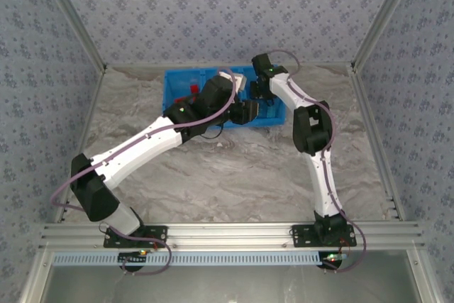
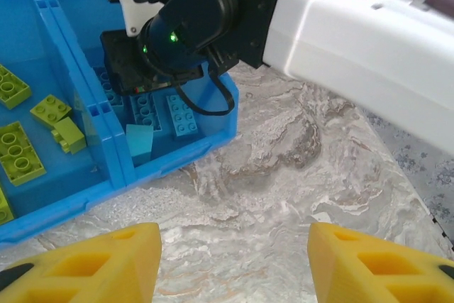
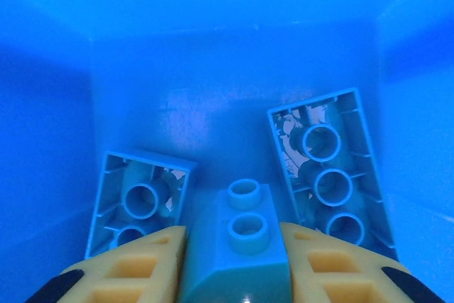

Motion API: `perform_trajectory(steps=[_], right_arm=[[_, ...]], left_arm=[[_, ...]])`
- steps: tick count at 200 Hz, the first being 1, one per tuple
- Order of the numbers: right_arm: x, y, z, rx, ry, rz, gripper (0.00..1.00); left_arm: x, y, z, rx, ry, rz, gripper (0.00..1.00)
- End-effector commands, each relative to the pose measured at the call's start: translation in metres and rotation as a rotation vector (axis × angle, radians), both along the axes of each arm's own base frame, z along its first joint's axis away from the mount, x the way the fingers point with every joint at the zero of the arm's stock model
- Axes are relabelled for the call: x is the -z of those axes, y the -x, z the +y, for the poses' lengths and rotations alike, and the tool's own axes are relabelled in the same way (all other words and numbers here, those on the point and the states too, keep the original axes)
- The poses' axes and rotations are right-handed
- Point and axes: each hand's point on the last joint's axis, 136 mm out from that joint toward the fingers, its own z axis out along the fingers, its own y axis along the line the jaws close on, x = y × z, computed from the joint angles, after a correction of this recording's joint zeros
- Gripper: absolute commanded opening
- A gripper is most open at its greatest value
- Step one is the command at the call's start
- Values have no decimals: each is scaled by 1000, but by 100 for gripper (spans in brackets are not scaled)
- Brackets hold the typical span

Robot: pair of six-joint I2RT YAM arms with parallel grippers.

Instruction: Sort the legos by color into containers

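The right gripper (image 3: pixel 235 269) is closed on a light blue sloped brick (image 3: pixel 245 235), its yellow fingers (image 3: pixel 135 271) pressed against both sides of the brick, which sits with its two studs facing up. It hangs low inside the end compartment of the blue bin (image 3: pixel 213 69), just above two light blue bricks (image 3: pixel 328 175) lying upside down on the floor there. From the left wrist camera, this compartment holds more light blue pieces (image 2: pixel 183 117), and the one beside it holds lime green bricks (image 2: pixel 18 150). The left gripper (image 2: pixel 234 260) is spread wide with nothing between its fingers, hovering over the marble-patterned table (image 2: pixel 284 175) just beside the bin's corner. From above, the bin (image 1: pixel 177 79) sits at the far centre, with a red brick (image 1: pixel 194 89) towards its left.
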Motion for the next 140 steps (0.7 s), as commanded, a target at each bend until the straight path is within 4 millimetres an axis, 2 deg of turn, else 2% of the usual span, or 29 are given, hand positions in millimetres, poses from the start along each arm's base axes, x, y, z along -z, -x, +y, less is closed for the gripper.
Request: perform_trajectory(steps=[1, 38, 88, 121, 140], right_arm=[[-2, 0, -1, 8, -13, 16, 42], [-25, 1, 2, 1, -18, -25, 53], [-78, 6, 2, -4, -24, -115, 53], [-121, 23, -5, 1, -28, -190, 53], [-147, 43, -14, 16, -32, -244, 54]], left_arm=[[-11, -2, -4, 16, 26, -20, 57], [-12, -2, -3, 11, 25, -18, 57], [-24, 3, 8, -13, 38, -23, 57], [-47, 18, 25, -49, -4, -84, 57], [-57, 28, 46, -102, -65, -132, 57]])
